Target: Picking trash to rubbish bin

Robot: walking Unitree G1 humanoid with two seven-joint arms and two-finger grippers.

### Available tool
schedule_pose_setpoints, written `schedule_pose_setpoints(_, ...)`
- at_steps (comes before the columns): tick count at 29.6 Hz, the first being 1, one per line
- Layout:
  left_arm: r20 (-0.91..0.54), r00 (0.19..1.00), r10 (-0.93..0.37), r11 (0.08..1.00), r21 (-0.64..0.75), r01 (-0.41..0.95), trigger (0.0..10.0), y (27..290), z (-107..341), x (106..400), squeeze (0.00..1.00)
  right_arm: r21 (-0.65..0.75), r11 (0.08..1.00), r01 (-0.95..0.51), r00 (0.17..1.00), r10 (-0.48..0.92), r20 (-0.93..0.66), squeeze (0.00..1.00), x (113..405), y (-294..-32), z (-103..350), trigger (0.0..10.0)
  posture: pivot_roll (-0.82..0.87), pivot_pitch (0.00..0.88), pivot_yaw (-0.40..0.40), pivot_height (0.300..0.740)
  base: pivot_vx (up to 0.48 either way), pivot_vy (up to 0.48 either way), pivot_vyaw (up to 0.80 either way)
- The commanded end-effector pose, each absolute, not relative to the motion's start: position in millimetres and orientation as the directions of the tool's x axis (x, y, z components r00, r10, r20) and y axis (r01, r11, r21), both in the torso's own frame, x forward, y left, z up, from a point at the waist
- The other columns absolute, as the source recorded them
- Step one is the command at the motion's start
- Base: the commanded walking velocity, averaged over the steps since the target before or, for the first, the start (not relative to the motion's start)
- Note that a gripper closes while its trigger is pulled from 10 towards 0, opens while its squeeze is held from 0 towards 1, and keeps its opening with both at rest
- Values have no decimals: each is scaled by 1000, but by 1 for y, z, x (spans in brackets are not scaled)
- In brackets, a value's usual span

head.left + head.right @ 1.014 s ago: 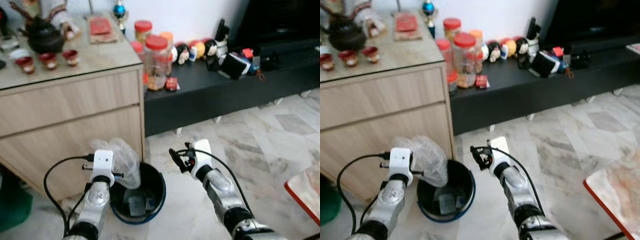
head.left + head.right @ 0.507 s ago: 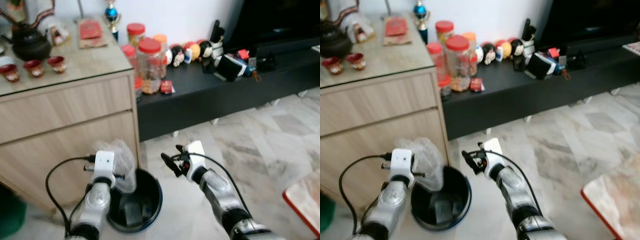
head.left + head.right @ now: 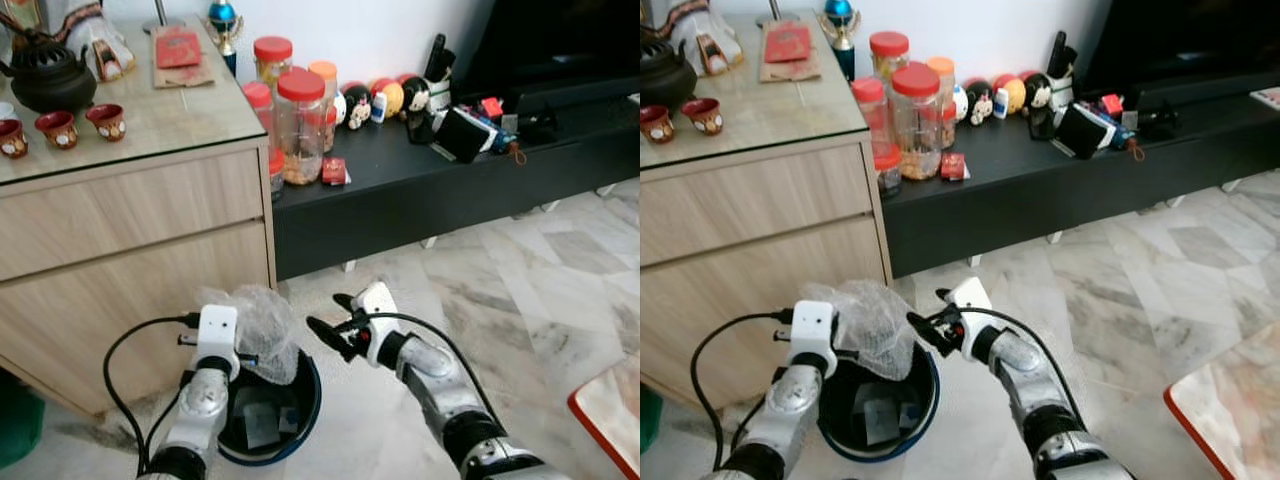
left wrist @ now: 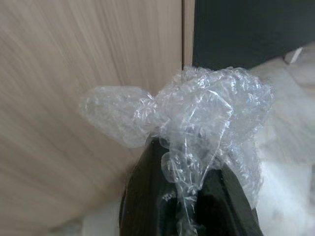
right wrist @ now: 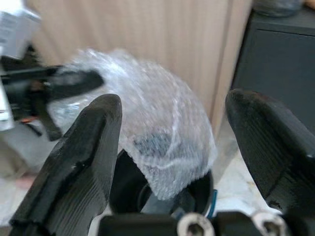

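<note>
A crumpled wad of clear bubble wrap (image 3: pixel 262 328) hangs over the black rubbish bin (image 3: pixel 311 398) with a blue rim, which stands on the floor against the cabinet. My left gripper (image 4: pixel 189 199) is shut on the wrap's lower part, and the wrap bulges out above its fingers. Some dark pieces of trash lie at the bottom of the bin (image 3: pixel 927 412). My right gripper (image 3: pixel 328 316) is open just to the right of the wrap, fingers (image 5: pixel 81 162) pointing at it, with nothing between them.
A wooden drawer cabinet (image 3: pixel 140 220) with a teapot and cups stands right behind the bin. A low black bench (image 3: pixel 450 170) carries jars and figurines. Marble floor (image 3: pixel 540 290) opens to the right. A red-edged surface (image 3: pixel 610 395) sits at the lower right.
My right gripper has swung left, closer to the wrap. The left gripper has brought the wrap further over the bin. The camera has shifted slightly.
</note>
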State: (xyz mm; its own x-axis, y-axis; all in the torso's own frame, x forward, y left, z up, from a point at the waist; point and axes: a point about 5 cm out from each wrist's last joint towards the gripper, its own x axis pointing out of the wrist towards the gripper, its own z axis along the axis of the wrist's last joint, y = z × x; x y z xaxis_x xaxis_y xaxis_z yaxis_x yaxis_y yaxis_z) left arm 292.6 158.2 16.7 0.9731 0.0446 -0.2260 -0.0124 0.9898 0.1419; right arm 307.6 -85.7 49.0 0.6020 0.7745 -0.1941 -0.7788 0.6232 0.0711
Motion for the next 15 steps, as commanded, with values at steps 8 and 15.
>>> schedule_pose_setpoints(8, -250, 966, 59, 990, 140, -24, 10000, 162, 18, 298, 0, 56, 598, -800, 577, 792, -200, 0, 307, -87, 52, 10000, -18, 119, -92, 740, 0, 0, 0)
schedule_pose_setpoints(15, -248, 965, 88, 987, 155, -50, 10000, 166, 18, 299, 0, 56, 589, -806, 568, 798, -202, 0, 306, -89, 53, 10000, -22, 120, -101, 740, 0, 0, 0)
